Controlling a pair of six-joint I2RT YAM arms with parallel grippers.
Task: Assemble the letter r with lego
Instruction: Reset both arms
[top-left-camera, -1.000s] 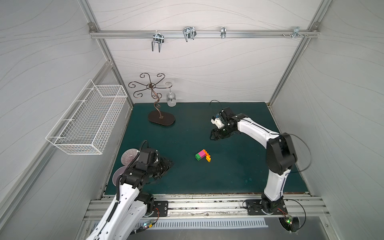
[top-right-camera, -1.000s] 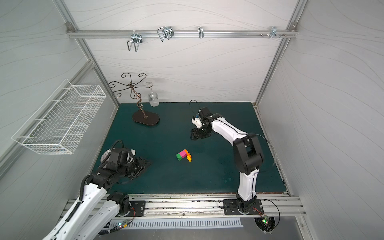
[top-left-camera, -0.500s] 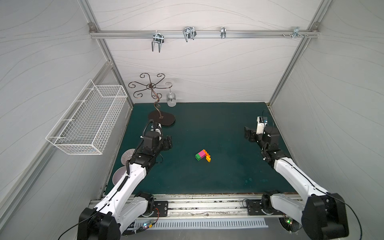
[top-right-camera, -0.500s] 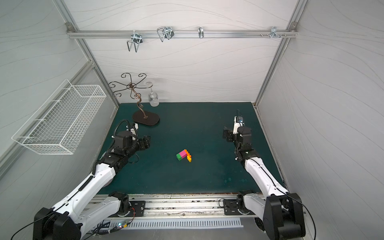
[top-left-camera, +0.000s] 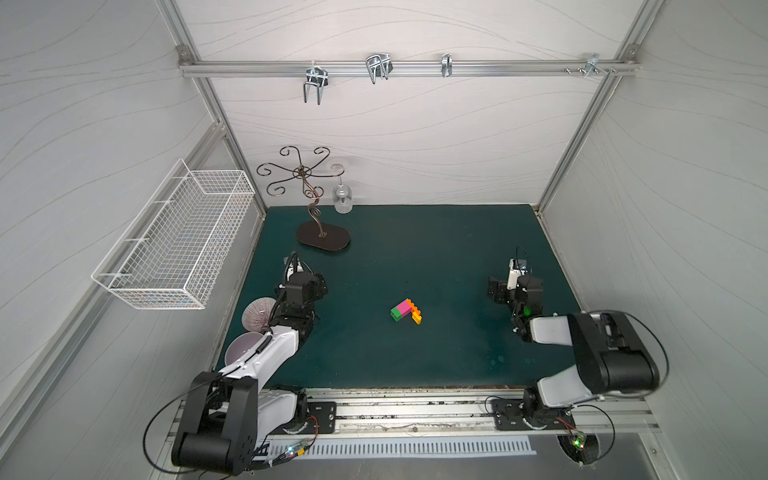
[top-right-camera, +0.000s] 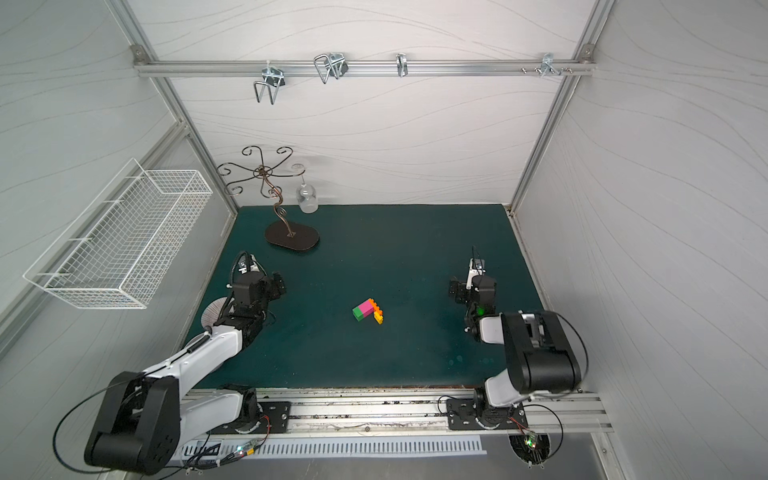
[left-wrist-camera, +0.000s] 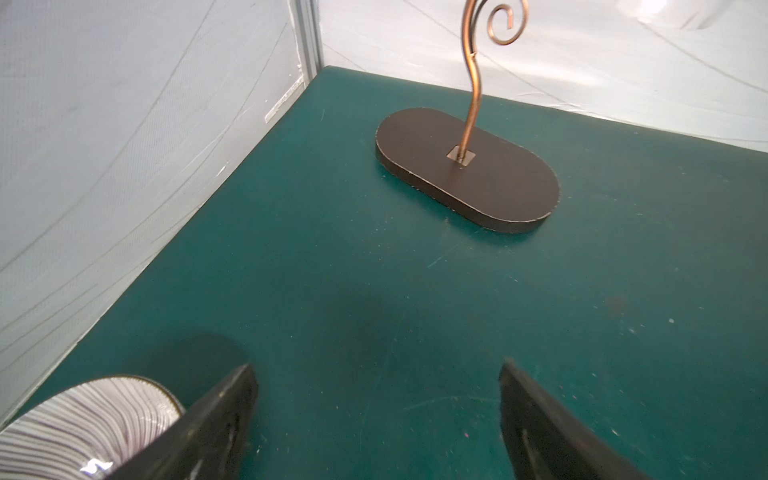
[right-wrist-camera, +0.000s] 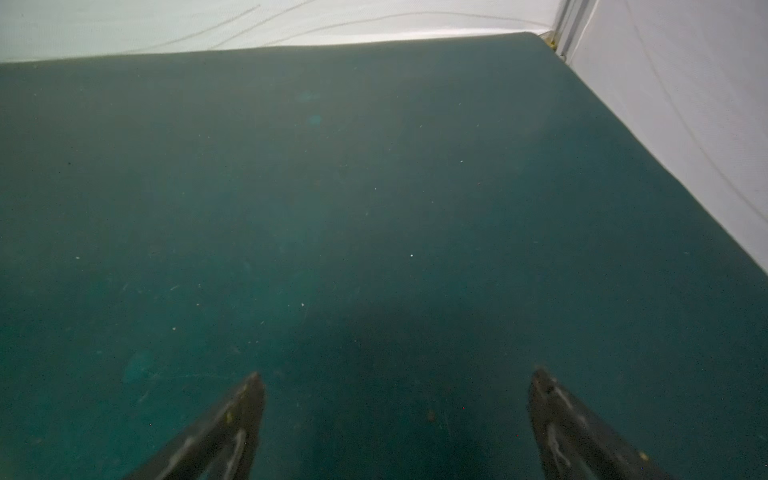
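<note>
The lego letter r (top-left-camera: 405, 311) (top-right-camera: 368, 311) lies flat in the middle of the green mat. It is joined: a green end brick (top-left-camera: 395, 314), a magenta stem (top-left-camera: 403, 307), an orange crossbar (top-left-camera: 413, 306) and a yellow tip (top-left-camera: 417, 318). My left gripper (top-left-camera: 319, 286) (top-right-camera: 277, 285) hovers well to its left, open and empty. In the left wrist view the left gripper (left-wrist-camera: 376, 368) shows only bare mat between its fingers. My right gripper (top-left-camera: 496, 291) (top-right-camera: 456, 291) hangs well to the right of the letter, open. The right wrist view shows the right gripper (right-wrist-camera: 399, 374) empty too.
A curled metal stand on a dark oval base (top-left-camera: 323, 241) (left-wrist-camera: 465, 166) stands at the back left, with a glass (top-left-camera: 342, 199) hanging from it. Striped bowls (top-left-camera: 257, 311) (left-wrist-camera: 83, 419) sit by the left arm. A wire basket (top-left-camera: 178, 245) hangs on the left wall.
Both arms have pulled back from earlier poses to the mat's sides, the right one from the back middle. Both grippers have opened wider. The lego letter has not moved.
</note>
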